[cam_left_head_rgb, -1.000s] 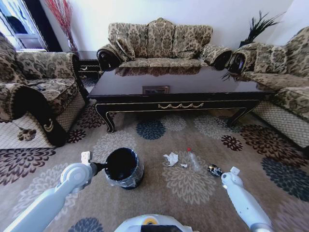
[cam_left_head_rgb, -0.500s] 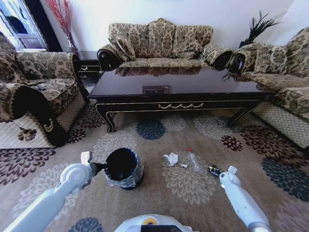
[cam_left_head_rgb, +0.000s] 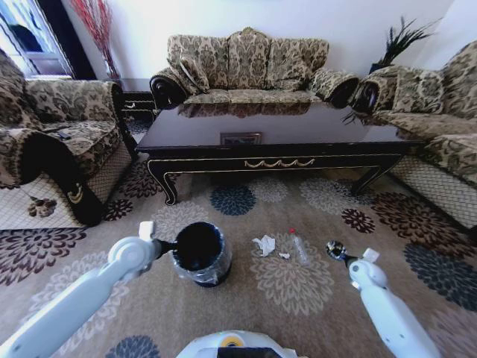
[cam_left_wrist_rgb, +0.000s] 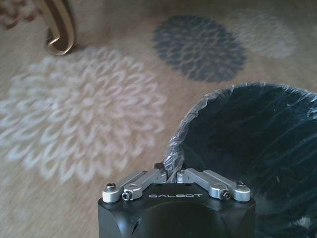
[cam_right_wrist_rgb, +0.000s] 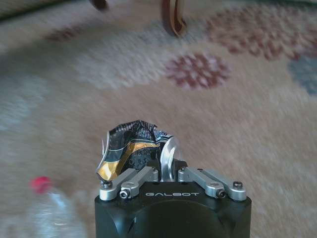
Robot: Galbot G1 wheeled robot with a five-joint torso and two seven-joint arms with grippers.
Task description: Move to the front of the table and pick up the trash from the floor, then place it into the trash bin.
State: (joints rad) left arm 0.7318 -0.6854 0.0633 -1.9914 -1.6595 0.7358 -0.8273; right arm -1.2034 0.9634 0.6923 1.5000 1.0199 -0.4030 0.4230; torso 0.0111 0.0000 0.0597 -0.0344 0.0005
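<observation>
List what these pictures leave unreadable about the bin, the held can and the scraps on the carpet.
- Trash bin: its inside reads plain black in the head view, so any contents stay unknown.
- Crushed can in the right gripper: its far side is hidden.
- Clear bottle: blurred and cut off in the right wrist view.
- White paper: too small.

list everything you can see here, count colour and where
table: 1, dark brown with gold trim, centre
sofas: 3, beige patterned, around table
floor: beige flowered carpet
trash bin: 1, black, clear liner, held at its rim
white paper: 2, one crumpled, on carpet
clear bottle: 1, red cap, beside paper
crushed can: 1, black and gold, held off the carpet
left end effector: shut on bin rim
right end effector: shut on can
</observation>
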